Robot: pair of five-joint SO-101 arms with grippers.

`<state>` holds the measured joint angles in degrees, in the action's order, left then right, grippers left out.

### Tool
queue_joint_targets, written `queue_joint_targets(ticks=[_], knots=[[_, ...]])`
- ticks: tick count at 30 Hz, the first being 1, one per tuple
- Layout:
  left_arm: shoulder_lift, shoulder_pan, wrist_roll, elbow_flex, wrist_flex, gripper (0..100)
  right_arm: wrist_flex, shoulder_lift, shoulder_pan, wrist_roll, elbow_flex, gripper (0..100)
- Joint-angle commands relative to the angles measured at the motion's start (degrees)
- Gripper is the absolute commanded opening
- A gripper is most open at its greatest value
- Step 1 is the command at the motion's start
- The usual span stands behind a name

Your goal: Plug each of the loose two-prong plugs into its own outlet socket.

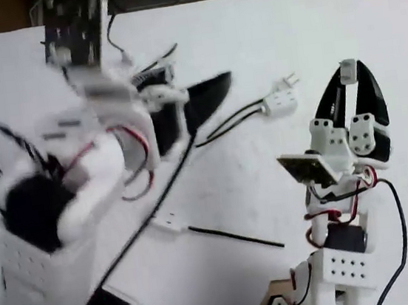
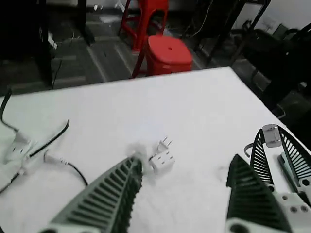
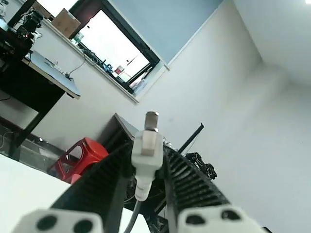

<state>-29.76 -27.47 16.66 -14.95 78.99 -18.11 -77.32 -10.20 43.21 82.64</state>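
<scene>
Your left gripper (image 2: 185, 166) is spread wide with nothing in it, raised over the left of the table (image 1: 249, 35). On the near side a small white connector (image 1: 169, 222) lies flat, its black cable (image 1: 237, 236) running right. Farther right, a white two-prong plug (image 1: 281, 100) lies loose between the arms. Your right gripper (image 3: 148, 151) is clamped on a white plug (image 3: 147, 141), prong end pointing out past the fingertips.

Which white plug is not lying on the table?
The plug clamped in the right pincer; the pronged adapter and the corded plug lie on the table.
</scene>
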Motion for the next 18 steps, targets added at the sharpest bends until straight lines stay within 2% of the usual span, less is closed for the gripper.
queue_joint_targets(ticks=[1,4,6,12,18], knots=[[-18.59,-1.01,-0.53,33.58,-28.31,29,8.22,-6.9,3.03,-0.35,-0.62,1.8],[-26.51,-1.8,-1.23,47.03,-41.58,29,16.48,-13.23,7.87,-0.35,-0.79,1.8],[-30.2,-3.21,-3.87,51.69,-44.4,28,21.58,-17.54,12.09,-0.26,-0.79,1.8],[-35.74,-8.84,-6.77,56.62,-41.93,28,33.54,-25.71,22.81,-0.26,-0.88,1.8],[-39.16,-12.18,-6.86,59.52,-41.67,28,35.21,-25.01,25.98,-0.97,-0.7,1.8]])
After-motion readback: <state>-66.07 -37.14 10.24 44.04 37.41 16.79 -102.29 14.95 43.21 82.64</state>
